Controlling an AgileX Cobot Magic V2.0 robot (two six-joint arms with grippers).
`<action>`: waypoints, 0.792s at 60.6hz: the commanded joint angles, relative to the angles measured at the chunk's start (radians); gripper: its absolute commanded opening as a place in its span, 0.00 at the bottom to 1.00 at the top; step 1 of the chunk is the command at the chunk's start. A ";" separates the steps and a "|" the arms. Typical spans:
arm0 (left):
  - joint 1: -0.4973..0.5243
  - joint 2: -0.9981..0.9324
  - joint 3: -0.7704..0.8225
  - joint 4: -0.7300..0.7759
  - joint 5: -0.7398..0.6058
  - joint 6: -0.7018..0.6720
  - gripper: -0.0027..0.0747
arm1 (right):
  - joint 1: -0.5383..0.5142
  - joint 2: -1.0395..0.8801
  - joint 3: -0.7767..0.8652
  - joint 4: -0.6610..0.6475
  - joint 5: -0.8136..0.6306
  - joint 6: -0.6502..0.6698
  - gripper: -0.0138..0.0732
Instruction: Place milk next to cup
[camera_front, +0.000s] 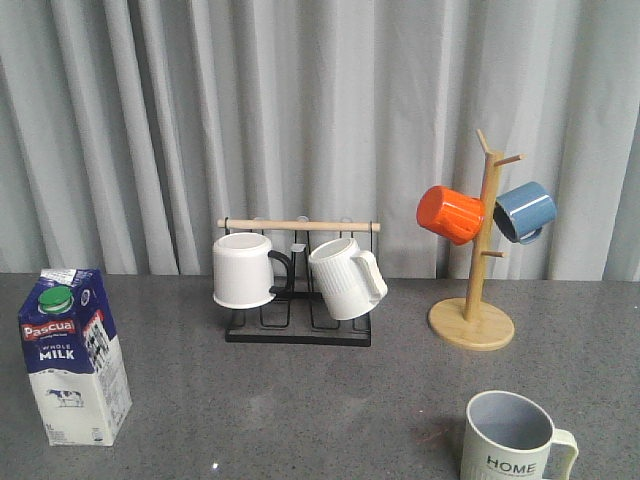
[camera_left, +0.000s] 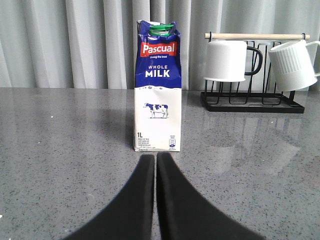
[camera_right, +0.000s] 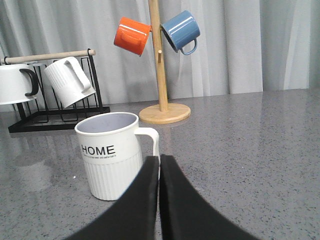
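The milk (camera_front: 75, 355) is a tall dark-blue and white carton with a green cap. It stands upright at the table's front left. In the left wrist view the milk (camera_left: 157, 90) faces me with its "Pascual" label, just beyond my left gripper (camera_left: 156, 157), which is shut and empty. The cup (camera_front: 510, 440), a cream ribbed mug marked "HOME", stands at the front right. In the right wrist view the cup (camera_right: 112, 155) stands just past my right gripper (camera_right: 160, 158), which is shut, with the cup's handle behind its tips. Neither gripper shows in the front view.
A black rack (camera_front: 298, 335) at mid-back holds a plain white mug (camera_front: 243, 270) and a white ribbed mug (camera_front: 345, 278). A wooden mug tree (camera_front: 472, 322) at the back right carries an orange mug (camera_front: 450, 214) and a blue mug (camera_front: 524, 211). A grey curtain hangs behind.
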 joint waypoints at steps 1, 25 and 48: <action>0.001 -0.012 0.020 -0.001 -0.069 -0.002 0.03 | -0.008 0.011 0.009 -0.009 -0.076 -0.004 0.15; 0.001 -0.012 0.020 -0.002 -0.075 -0.011 0.02 | -0.008 0.011 0.009 -0.009 -0.076 -0.004 0.15; 0.001 -0.012 0.020 -0.052 -0.271 -0.124 0.02 | -0.008 0.011 0.008 -0.009 -0.107 -0.005 0.15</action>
